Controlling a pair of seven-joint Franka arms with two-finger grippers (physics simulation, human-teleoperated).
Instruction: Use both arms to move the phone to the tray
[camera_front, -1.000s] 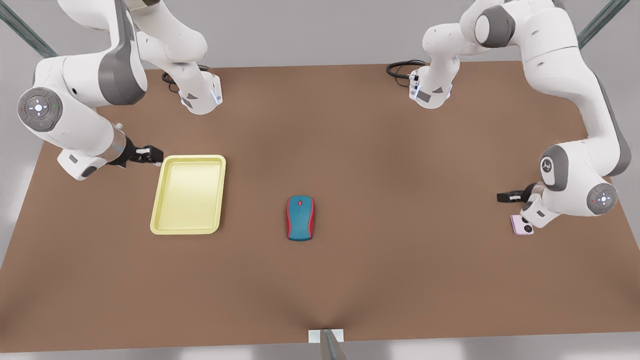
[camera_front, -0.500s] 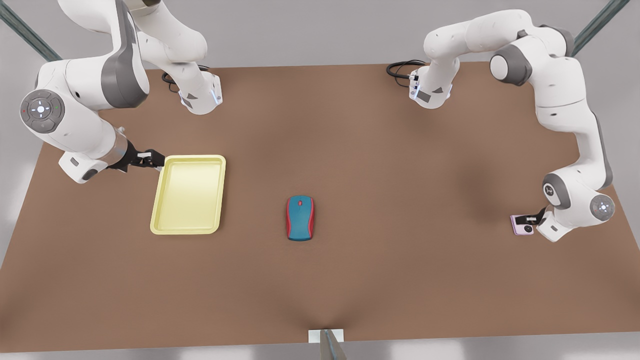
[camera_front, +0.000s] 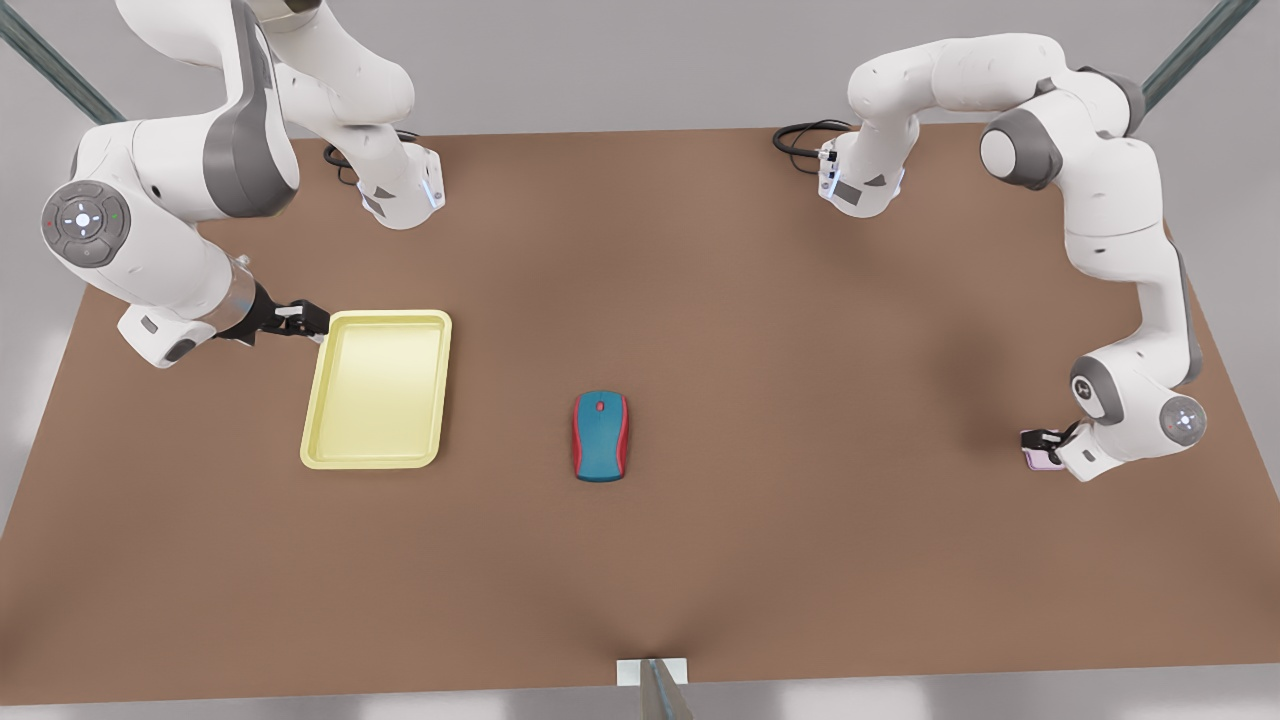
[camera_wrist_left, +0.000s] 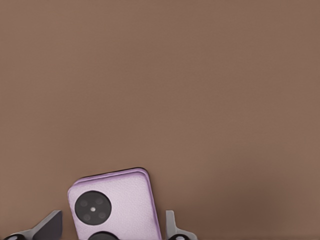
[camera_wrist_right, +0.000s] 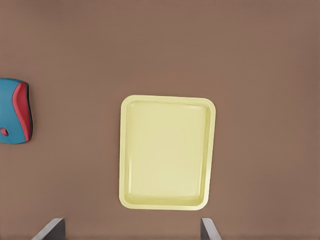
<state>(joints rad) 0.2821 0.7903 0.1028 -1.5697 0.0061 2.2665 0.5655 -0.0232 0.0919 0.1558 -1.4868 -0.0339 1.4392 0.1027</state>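
Observation:
The pale pink phone (camera_front: 1043, 461) lies flat on the table at the front view's right, with its black circles showing in the left wrist view (camera_wrist_left: 117, 202). My left gripper (camera_front: 1040, 441) is low over it and open. One finger (camera_wrist_left: 50, 227) stands on each side of the phone, a thin gap left at both edges. The pale yellow tray (camera_front: 375, 390) sits at the front view's left. My right gripper (camera_front: 303, 319) hovers open just beyond the tray's far left corner, and the right wrist view looks down on the tray (camera_wrist_right: 167, 152).
A teal-and-red mouse (camera_front: 600, 436) rests mid-table between tray and phone, and sits beside the tray in the right wrist view (camera_wrist_right: 14, 111). Both arm bases and black cables stand at the table's far edge. Bare brown table lies between mouse and phone.
The left arm has swung down and toward the table's front, bringing its gripper from beside the phone to low over it. The right gripper edged slightly toward the tray.

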